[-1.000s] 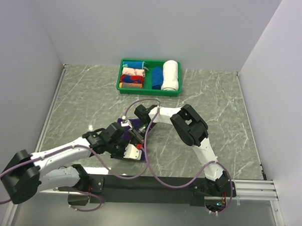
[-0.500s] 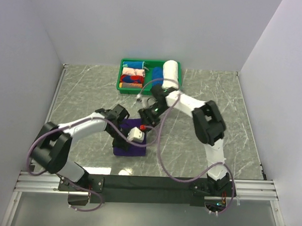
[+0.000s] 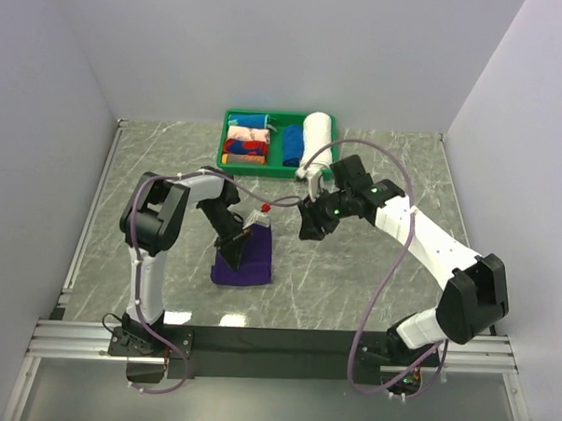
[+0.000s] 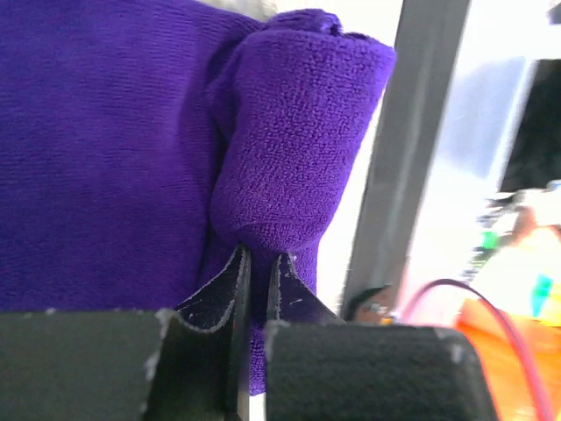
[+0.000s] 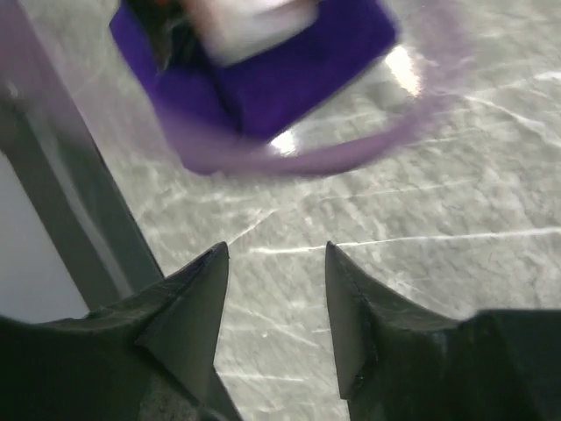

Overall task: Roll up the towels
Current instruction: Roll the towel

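The deep-purple towel (image 3: 250,270) lies mid-table, its near end raised in my left gripper (image 3: 239,249). In the left wrist view a rolled fold of the towel (image 4: 298,132) sits just past my left gripper (image 4: 259,263). That gripper is shut, pinching purple cloth between its fingertips. My right gripper (image 3: 308,226) hovers over bare table to the right of the towel, apart from it. In its own view the right gripper (image 5: 275,254) stands open with nothing between its fingers. The towel (image 5: 289,79) shows blurred at the top of that view.
A green tray (image 3: 276,172) at the back holds a white towel roll (image 3: 317,139), a blue roll (image 3: 291,144) and colourful rolls (image 3: 247,139). White walls close in the left, right and back. A metal rail (image 3: 461,351) runs along the near edge.
My left wrist has turned over the towel, and its gripper has shut on the cloth. My right gripper has opened and drawn away to the right.
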You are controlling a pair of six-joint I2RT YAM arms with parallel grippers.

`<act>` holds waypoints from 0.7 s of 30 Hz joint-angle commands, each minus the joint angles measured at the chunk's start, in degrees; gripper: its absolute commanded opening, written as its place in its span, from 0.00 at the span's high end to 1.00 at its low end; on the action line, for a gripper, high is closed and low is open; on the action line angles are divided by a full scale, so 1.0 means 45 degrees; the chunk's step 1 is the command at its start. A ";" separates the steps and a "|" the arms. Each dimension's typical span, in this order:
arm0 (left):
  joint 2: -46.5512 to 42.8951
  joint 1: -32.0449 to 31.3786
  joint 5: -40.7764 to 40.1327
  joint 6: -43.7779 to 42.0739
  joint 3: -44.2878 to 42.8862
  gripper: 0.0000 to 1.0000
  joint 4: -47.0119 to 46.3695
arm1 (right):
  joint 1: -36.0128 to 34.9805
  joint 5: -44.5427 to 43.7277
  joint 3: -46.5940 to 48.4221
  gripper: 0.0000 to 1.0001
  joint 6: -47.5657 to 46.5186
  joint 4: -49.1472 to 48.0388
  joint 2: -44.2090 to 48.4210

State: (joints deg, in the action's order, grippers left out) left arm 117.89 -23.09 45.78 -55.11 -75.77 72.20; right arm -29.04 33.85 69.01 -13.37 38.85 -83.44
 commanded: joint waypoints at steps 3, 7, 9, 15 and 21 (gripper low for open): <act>0.2063 0.0209 -0.1775 -0.0370 -0.1344 0.92 -0.1046 | -0.2858 -0.1171 0.0054 0.51 -0.2029 0.1131 0.0417; 0.2611 0.0229 -0.2009 -0.0370 -0.1659 0.91 -0.1006 | -0.5164 -0.3605 0.0249 0.44 -0.2264 0.0801 0.0009; 0.2690 0.0229 -0.2048 -0.0350 -0.1678 0.89 -0.1026 | -0.6158 -0.4626 0.0425 0.39 -0.2537 0.0139 -0.0752; 0.2768 0.0249 -0.2028 -0.0155 -0.1348 0.83 -0.1474 | -0.8270 -0.6893 0.1791 0.33 -0.3045 -0.1327 -0.3525; 0.2807 0.0405 -0.2165 -0.0214 -0.1073 0.80 -0.1572 | -0.8918 -0.7308 0.2534 0.34 -0.3357 -0.2189 -0.5518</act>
State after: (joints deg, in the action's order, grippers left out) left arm 127.24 -21.54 47.37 -52.60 -82.89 80.25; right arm -68.62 3.66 77.19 -26.81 32.51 -106.80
